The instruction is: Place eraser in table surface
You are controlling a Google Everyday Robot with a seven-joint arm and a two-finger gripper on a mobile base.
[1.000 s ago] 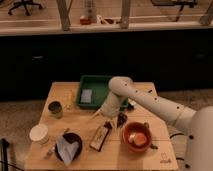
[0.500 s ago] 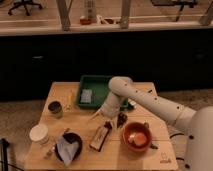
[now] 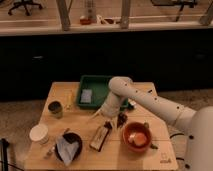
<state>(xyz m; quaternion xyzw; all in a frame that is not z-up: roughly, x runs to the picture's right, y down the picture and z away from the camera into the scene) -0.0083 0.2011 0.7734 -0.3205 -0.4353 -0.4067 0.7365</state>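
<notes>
Dim warm light, dark wall band (image 3: 150, 60) across the middle of the frame, pale ledge (image 3: 150, 27) above it, grey window posts (image 3: 63, 15) along the top, office chair base (image 3: 25, 6) upper left, speckled grey floor (image 3: 20, 110) at left.

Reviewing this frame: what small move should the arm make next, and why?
Probably lift the gripper straight up and clear, though that is a judgement. The eraser already appears to lie flat on the table surface, between the dark bowl and the orange bowl, with the gripper right at its upper end.
</notes>
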